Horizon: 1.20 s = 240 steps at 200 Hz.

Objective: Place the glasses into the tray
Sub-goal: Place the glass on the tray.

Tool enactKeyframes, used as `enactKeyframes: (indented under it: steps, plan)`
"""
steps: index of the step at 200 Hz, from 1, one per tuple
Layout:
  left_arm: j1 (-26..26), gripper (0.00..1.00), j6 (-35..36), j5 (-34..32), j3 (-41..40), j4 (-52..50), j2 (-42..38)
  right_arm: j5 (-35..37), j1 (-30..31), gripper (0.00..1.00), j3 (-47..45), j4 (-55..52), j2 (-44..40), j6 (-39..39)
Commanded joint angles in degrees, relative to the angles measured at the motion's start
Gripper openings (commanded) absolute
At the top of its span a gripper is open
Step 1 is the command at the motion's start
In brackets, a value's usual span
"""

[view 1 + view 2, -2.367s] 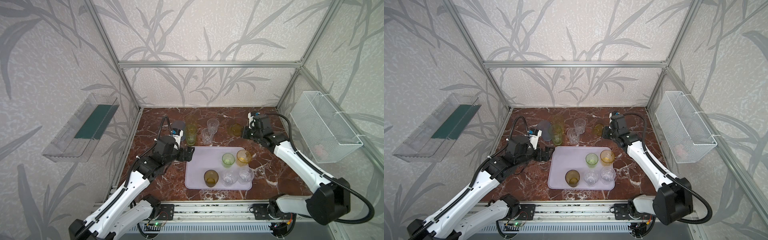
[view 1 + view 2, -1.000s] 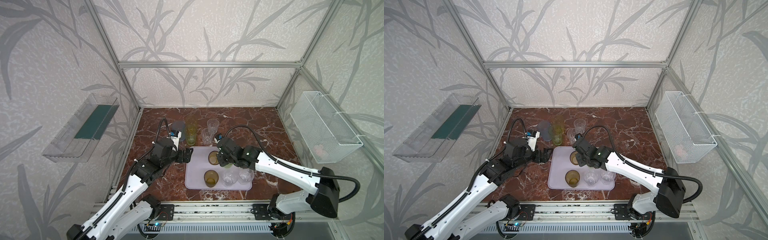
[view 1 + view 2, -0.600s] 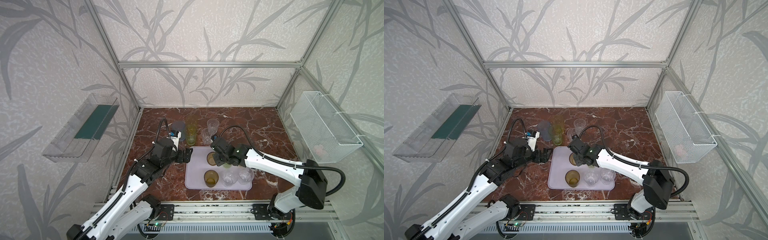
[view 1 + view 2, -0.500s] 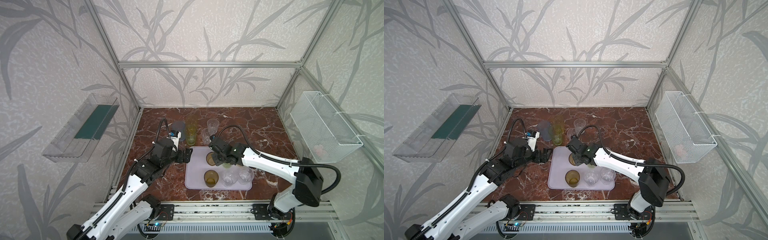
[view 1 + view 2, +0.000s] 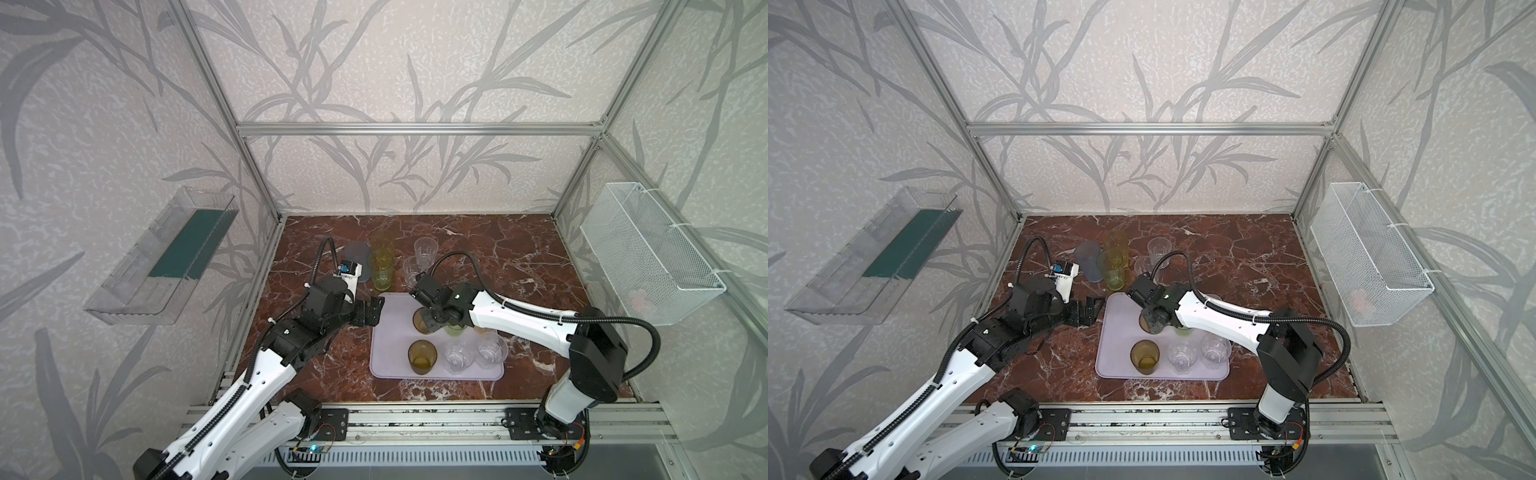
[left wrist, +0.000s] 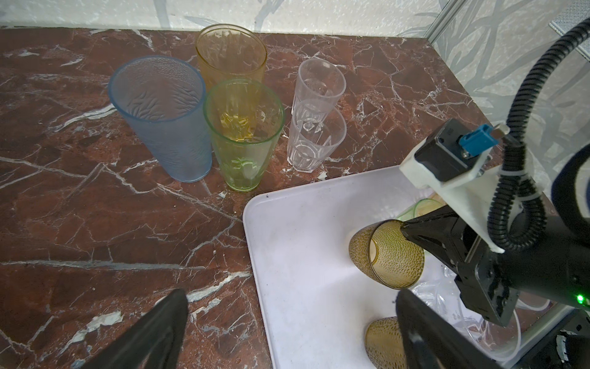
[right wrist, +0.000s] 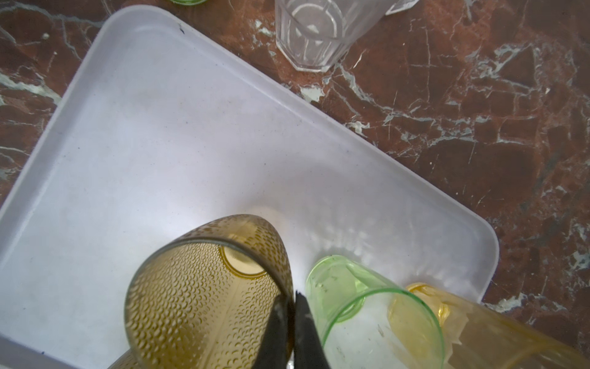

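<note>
The pale lilac tray (image 5: 390, 332) (image 7: 159, 143) lies on the marble at front centre. My right gripper (image 5: 432, 322) (image 7: 290, 306) is shut on the rim of an amber dimpled glass (image 5: 422, 322) (image 6: 386, 255) (image 7: 204, 287). It holds the glass tilted, low over the tray's back left part. In the tray stand another amber glass (image 5: 422, 357), two clear glasses (image 5: 457, 357), a green glass (image 7: 367, 303) and a yellow one (image 7: 447, 319). My left gripper (image 5: 372, 311) (image 6: 290, 297) hangs open and empty at the tray's back left corner.
Behind the tray stand a tall blue-grey glass (image 6: 162, 118), a tall yellow one (image 6: 231, 54), a tall green one (image 6: 244, 134) and two clear faceted ones (image 6: 316, 134). A clear wall bin (image 5: 166, 257) hangs left, a white wire basket (image 5: 648, 253) right.
My right arm carried the amber glass from the back right of the table to above the tray, then edged left over its back part. The left arm has hardly moved.
</note>
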Motion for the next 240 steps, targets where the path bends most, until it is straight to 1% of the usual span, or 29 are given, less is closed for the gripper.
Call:
enactKeyframes:
  steps: [1, 11, 18, 29, 39, 60, 71, 86, 102, 112, 116, 130, 147, 156, 164, 190, 200, 218, 240]
  plan:
    - [0.29, 0.99, 0.75, -0.50, 0.16, -1.04, -0.66, 0.85, 0.25, 0.00, 1.47, -1.36, 0.55, 1.19]
    - [0.26, 0.99, 0.75, -0.52, 0.10, -1.05, -0.66, 0.70, 0.28, 0.00, 1.44, -1.30, 0.63, 1.21]
    - [0.29, 0.99, 0.75, -0.52, 0.16, -1.05, -0.64, 0.27, 0.28, 0.03, 1.49, -1.04, 0.66, 0.92]
    - [0.34, 0.99, 0.75, -0.48, 0.16, -1.06, -0.72, -0.18, 0.27, 0.09, 1.43, -0.81, 0.64, 0.76]
    - [0.33, 0.99, 0.77, -0.38, 0.16, -1.07, -0.61, -0.34, 0.28, 0.17, 1.35, -0.72, 0.54, 0.70]
    - [0.36, 0.99, 0.93, -0.43, 0.14, -1.06, -0.62, -0.46, 0.26, 0.27, 1.38, -0.47, 0.54, 0.51]
    - [0.35, 0.99, 0.92, -0.43, 0.16, -1.13, -0.66, -0.53, 0.24, 0.35, 1.44, -0.41, 0.46, 0.51]
    - [0.36, 0.99, 0.92, -0.43, 0.14, -1.23, -0.65, -0.80, 0.27, 0.39, 1.61, -0.34, 0.22, 0.34]
    - [0.36, 0.99, 0.92, -0.51, 0.11, -1.22, -0.80, -1.11, 0.19, 0.45, 1.86, 0.08, -0.55, 0.00]
    - [0.36, 0.99, 0.84, -0.39, 0.11, -1.22, -0.83, -1.20, 0.19, 0.52, 2.36, 0.07, -1.11, -0.21]
    - [0.36, 0.99, 0.84, -0.37, 0.12, -1.26, -0.88, -1.23, 0.19, 0.56, 2.55, 0.15, -1.48, -0.33]
    - [0.36, 0.99, 0.75, -0.17, 0.12, -1.16, -0.83, -1.28, -0.11, 0.67, 3.01, 0.84, -2.70, -0.67]
    - [0.36, 0.99, 0.08, -1.17, 0.31, -1.41, -0.68, -1.58, -0.89, 0.78, 2.66, 3.21, -4.58, -1.32]
    - [0.36, 0.99, -0.04, -1.82, 0.58, -1.80, -0.58, -2.74, -1.59, 0.86, 2.43, 4.78, -5.52, -1.91]
    - [0.36, 0.99, 0.04, -2.10, 0.75, -2.09, -0.57, -4.71, -2.51, 0.90, 2.17, 6.40, -6.34, -2.47]
    - [0.36, 0.99, 0.14, -1.28, 0.60, -1.66, -0.87, -7.36, -5.79, 0.96, 2.60, 11.38, -7.80, -3.76]
    - [0.37, 0.99, 0.14, -0.26, 0.55, -1.36, -1.00, -9.05, -8.07, 0.97, 3.31, 13.10, -7.43, -3.83]
    - [0.45, 0.99, 0.48, 2.14, 0.35, -0.24, -1.27, -12.96, -13.21, 0.97, 6.27, 14.68, -4.61, -1.84]
    - [0.45, 0.99, 1.80, 4.38, 0.59, 0.49, -1.70, -12.10, -16.73, 0.97, 11.13, 16.59, -0.19, -1.43]
